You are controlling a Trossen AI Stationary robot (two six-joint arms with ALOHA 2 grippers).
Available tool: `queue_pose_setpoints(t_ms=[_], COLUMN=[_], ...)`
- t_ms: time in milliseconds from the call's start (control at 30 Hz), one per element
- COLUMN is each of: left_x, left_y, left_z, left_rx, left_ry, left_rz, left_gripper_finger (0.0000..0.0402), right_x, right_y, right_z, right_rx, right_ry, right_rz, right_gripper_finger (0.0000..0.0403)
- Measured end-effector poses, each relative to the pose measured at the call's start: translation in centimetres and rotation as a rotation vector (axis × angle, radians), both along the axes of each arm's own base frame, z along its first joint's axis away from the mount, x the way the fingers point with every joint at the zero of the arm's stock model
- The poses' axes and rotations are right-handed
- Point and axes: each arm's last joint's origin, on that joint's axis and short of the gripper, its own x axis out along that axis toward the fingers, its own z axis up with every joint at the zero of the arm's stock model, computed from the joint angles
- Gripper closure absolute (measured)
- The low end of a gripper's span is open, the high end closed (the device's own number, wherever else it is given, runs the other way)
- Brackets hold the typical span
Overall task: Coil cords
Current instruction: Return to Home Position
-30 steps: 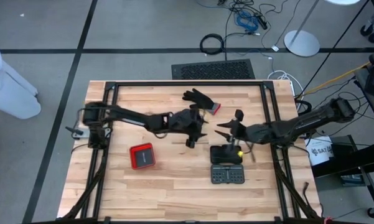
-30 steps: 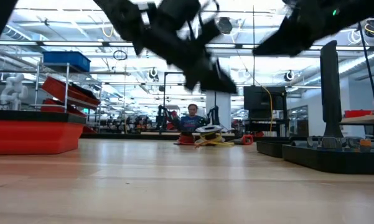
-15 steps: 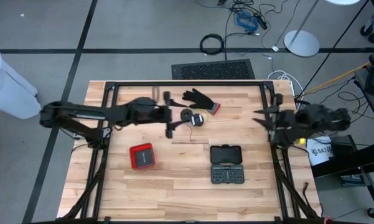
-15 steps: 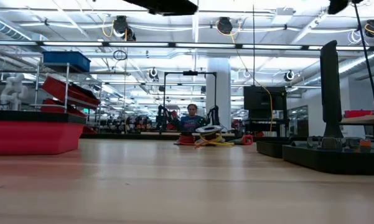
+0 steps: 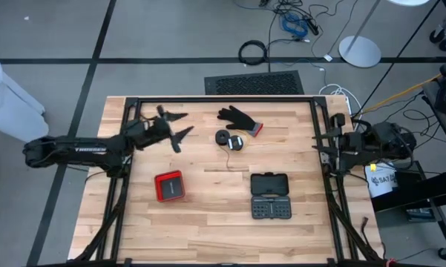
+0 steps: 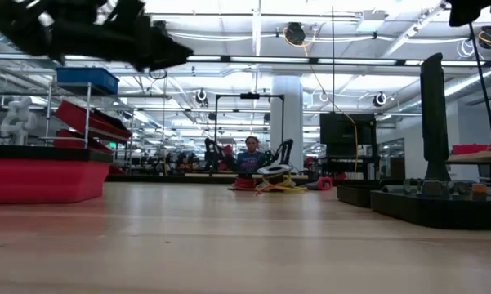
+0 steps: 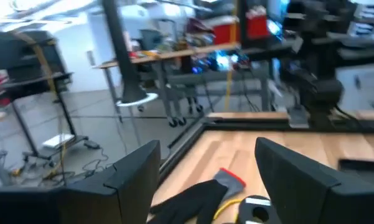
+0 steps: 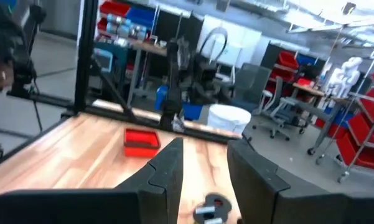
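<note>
Biggest change from half a second ago is the left gripper [image 5: 179, 127]. Back then it hung right next to the cords; now it has pulled away and sits well off to the left of the glove [image 5: 236, 116], up above the wood. Its fingers are spread wide with nothing between them, and the left wrist view [image 7: 206, 149] shows a big gap with the glove's red cuff visible through it.

The right gripper [image 5: 317, 141] is well to the right of the glove, at the edge of the table [image 5: 208, 230], pretty much where it was half a second ago. A full second back both grippers were crowded in close to the glove. Its fingers are parted too and hold nothing [image 8: 205, 146].

The cords [image 5: 228, 139] haven't budged: a small round black bundle with some yellow wire, lying just beside the glove, below its cuff end in the overhead view.

The red box [image 5: 170, 185], down-left of the glove, and the black case [image 5: 271, 195], past the cords from the glove, are in the same spots as before.
</note>
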Motion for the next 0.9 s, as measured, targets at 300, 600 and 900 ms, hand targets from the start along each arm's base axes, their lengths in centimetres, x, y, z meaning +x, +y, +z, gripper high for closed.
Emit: queue_pose_setpoints(t_ms=[300,600,900], left_x=[-4.7,-7.2,-7.7], left_y=[-0.3,-1.0,-1.3], left_z=[-3.8,-5.3,-5.3], left_rx=[-0.113,-0.128,-0.107], left_ry=[-0.125,-0.192,-0.164], left_rz=[0.069,0.109,0.101], left_gripper_finger=[0.0132,0.0132,0.0132], right_x=[2.4,4.5,5.7], right_y=[0.8,1.3,1.0], right_z=[-1.7,-4.3,-7.4], right_rx=[0.067,-0.015,-0.015], right_ry=[-0.041,-0.237,-0.138], right_rz=[0.067,0.042,-0.03], right_gripper_finger=[0.029,0.029,0.029])
